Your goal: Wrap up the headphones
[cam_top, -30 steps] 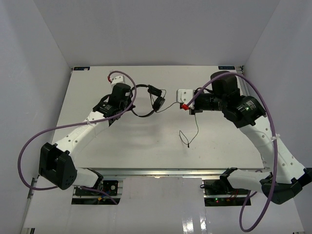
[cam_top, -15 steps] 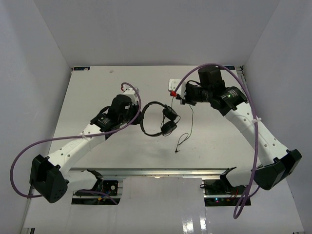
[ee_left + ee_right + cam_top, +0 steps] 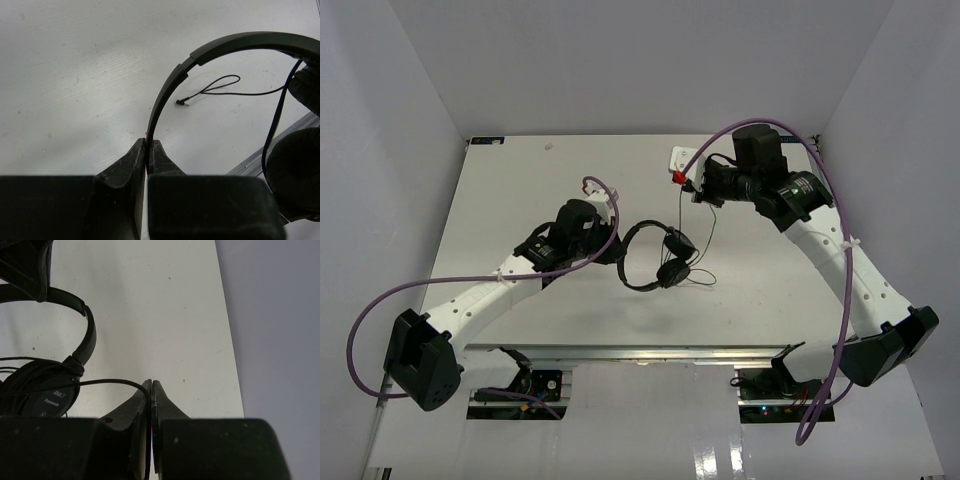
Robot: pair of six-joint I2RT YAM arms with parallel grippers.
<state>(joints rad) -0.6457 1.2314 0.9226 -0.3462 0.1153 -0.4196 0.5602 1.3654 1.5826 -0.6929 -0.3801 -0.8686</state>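
Near the middle of the tabletop [image 3: 520,180], a little toward the near edge, the headphones [image 3: 655,258] are held by the left gripper [image 3: 618,252]. Its two fingers are pressed together on the thin headband [image 3: 170,90], close to the middle of the arc. The two ear cups [image 3: 674,258] hang on the right side of the band, one just beside the other. The right gripper [image 3: 680,182] is closer to the far edge, apart from the cups. Its fingers are closed tightly, and the thin black cord [image 3: 100,382] runs into the seam between them. From the cups a loop of the cord ends in a small plug [image 3: 181,102] over the white surface.
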